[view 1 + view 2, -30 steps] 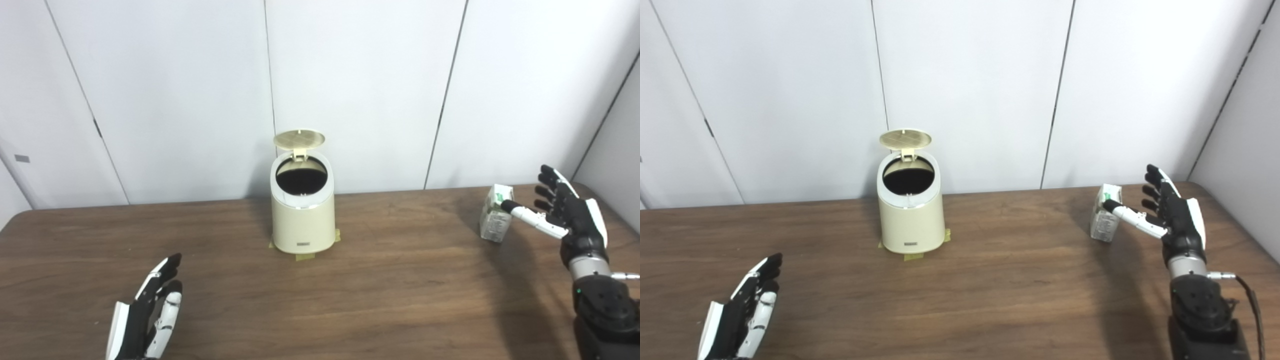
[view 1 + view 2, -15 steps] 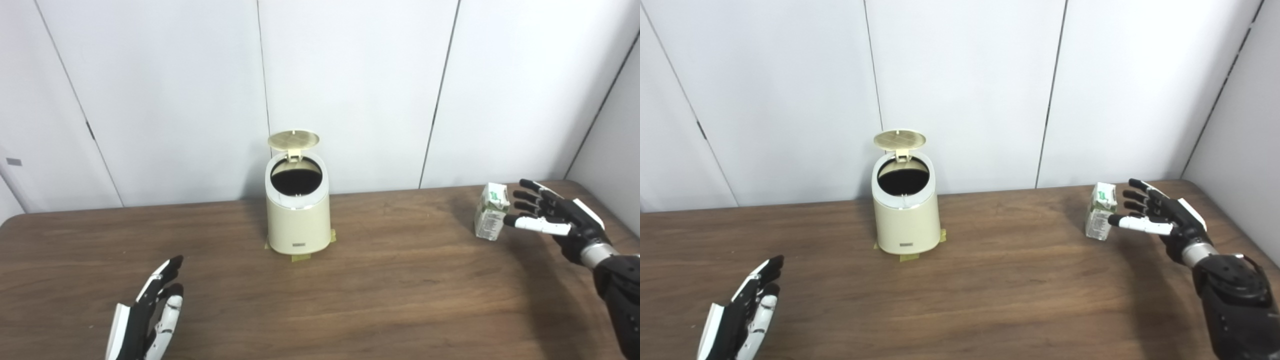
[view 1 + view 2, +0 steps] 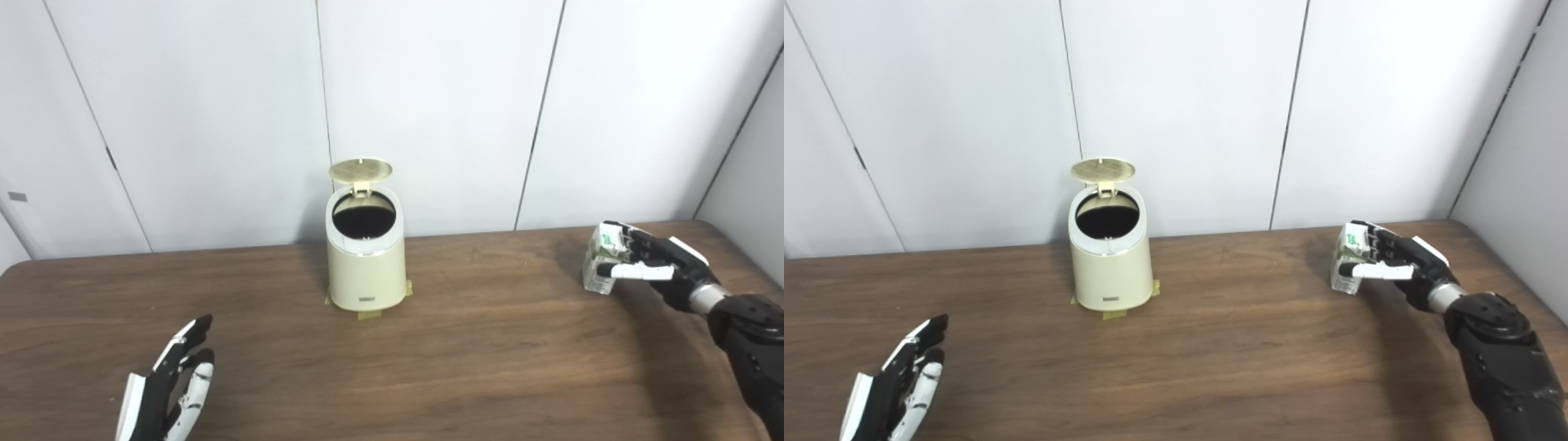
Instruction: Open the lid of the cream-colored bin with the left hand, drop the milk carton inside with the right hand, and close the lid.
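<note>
I count one smooth round bin (image 3: 366, 266) at 12 o'clock, lid (image 3: 360, 169) up; one boxy milk carton (image 3: 600, 260) at 3 o'clock, my right hand (image 3: 658, 264) reaching around it, still open; left hand (image 3: 164, 398) spread, empty, at 7.

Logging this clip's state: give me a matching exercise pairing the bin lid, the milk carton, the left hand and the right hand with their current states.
Things:
1. bin lid
2. milk carton
3. left hand
4. right hand

States:
A. open, holding nothing, low near the table's front edge
B. flipped up behind the bin's mouth
C. open, reaching around the carton
D. standing on the table, far right

Pairs: 1-B, 2-D, 3-A, 4-C
</note>
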`<control>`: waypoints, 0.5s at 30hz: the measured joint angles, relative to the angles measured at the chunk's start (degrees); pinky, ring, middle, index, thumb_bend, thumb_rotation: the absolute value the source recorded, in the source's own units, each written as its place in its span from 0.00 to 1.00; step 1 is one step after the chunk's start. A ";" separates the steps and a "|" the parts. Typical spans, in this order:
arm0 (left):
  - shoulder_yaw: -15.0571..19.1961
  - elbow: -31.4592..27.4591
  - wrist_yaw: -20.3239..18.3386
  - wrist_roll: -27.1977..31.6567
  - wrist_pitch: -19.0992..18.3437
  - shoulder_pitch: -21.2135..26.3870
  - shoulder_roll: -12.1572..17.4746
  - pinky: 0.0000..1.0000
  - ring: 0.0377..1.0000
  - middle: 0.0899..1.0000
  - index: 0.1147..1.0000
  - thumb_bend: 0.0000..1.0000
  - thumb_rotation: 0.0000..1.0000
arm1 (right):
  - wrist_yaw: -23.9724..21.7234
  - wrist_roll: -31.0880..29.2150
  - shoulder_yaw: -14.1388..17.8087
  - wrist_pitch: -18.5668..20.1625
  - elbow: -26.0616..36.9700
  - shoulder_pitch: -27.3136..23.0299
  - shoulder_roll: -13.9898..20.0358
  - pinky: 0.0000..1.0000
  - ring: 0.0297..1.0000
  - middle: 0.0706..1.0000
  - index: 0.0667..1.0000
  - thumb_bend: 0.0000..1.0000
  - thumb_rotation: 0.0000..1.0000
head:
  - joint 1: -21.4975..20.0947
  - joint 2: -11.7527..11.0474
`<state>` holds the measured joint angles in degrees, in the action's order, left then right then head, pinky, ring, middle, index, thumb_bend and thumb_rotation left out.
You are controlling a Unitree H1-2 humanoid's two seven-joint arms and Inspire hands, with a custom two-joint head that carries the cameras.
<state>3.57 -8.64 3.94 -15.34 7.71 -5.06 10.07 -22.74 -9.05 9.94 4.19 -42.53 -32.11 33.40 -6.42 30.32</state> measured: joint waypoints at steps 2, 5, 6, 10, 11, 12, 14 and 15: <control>0.10 0.00 -0.02 0.03 0.00 -0.03 0.00 0.80 0.87 0.86 0.84 0.26 0.75 | 0.23 0.81 -0.61 0.02 0.29 0.00 -0.01 0.87 0.89 0.87 0.88 0.86 0.00 | 0.09 0.00; 0.28 -0.01 -0.22 0.62 0.00 -0.12 0.00 0.80 0.87 0.87 0.84 0.27 0.75 | 0.38 1.15 -1.00 0.14 0.58 -0.13 -0.04 0.88 0.88 0.87 0.89 0.84 0.00 | 0.26 0.17; 0.35 -0.02 -0.24 0.91 0.00 -0.15 0.02 0.80 0.87 0.87 0.85 0.27 0.74 | 0.43 1.20 -1.10 0.17 0.56 -0.29 -0.08 0.87 0.88 0.86 0.88 0.84 0.00 | 0.26 0.18; 0.33 -0.04 -0.26 0.88 0.00 -0.22 0.11 0.80 0.87 0.87 0.84 0.26 0.74 | 0.89 1.20 -1.10 0.20 0.14 -1.54 -0.32 0.87 0.87 0.85 0.84 0.84 0.00 | 0.00 0.18; 0.33 -0.05 -0.26 0.87 0.00 -0.22 0.11 0.80 0.87 0.87 0.84 0.26 0.74 | 1.03 1.19 -1.07 0.23 0.13 -1.85 -0.35 0.87 0.86 0.85 0.84 0.86 0.00 | 0.00 0.18; 0.33 -0.06 -0.26 0.87 -0.01 -0.21 0.10 0.80 0.87 0.87 0.84 0.26 0.74 | 1.19 1.16 -1.00 0.25 0.13 -2.08 -0.39 0.87 0.86 0.85 0.84 0.87 0.00 | -0.09 0.26; 0.34 -0.07 -0.26 0.90 -0.01 -0.21 0.11 0.80 0.87 0.87 0.84 0.27 0.74 | 1.37 1.12 -0.78 0.23 0.09 -2.33 -0.39 0.84 0.84 0.84 0.84 0.90 0.00 | -0.17 0.26; 0.36 -0.06 -0.27 1.01 -0.01 -0.21 0.13 0.80 0.87 0.87 0.84 0.27 0.74 | 1.53 1.12 -0.74 0.21 -0.06 -2.37 -0.39 0.83 0.83 0.83 0.83 0.91 0.00 | -0.17 0.26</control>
<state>3.94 -8.71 3.66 -14.33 7.70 -5.27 10.20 -21.20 -7.93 9.20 4.40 -42.60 -34.48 33.01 -6.59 30.59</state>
